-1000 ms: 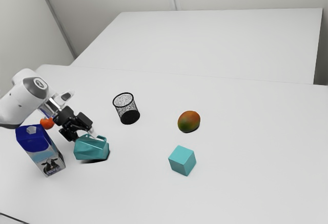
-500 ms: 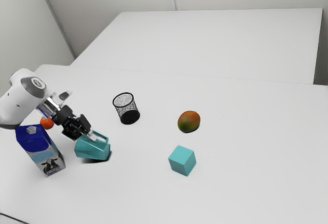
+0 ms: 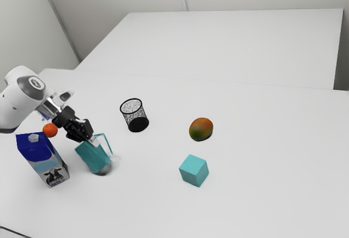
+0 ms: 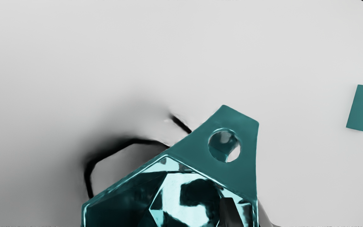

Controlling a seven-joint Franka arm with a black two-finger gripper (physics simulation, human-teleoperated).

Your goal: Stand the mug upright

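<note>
mug (image 3: 92, 157), teal: rising from its side into a slant near the milk carton (image 3: 44, 162), base low at the desk (image 3: 262, 140). pincer (image 3: 92, 141): pinching the mug's wall at the rim. righting: progressing, uprightness still lacking.

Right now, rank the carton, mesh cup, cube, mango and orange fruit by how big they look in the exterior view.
Carton
Mesh cup and cube: too alike to rank
Mango
Orange fruit
</note>
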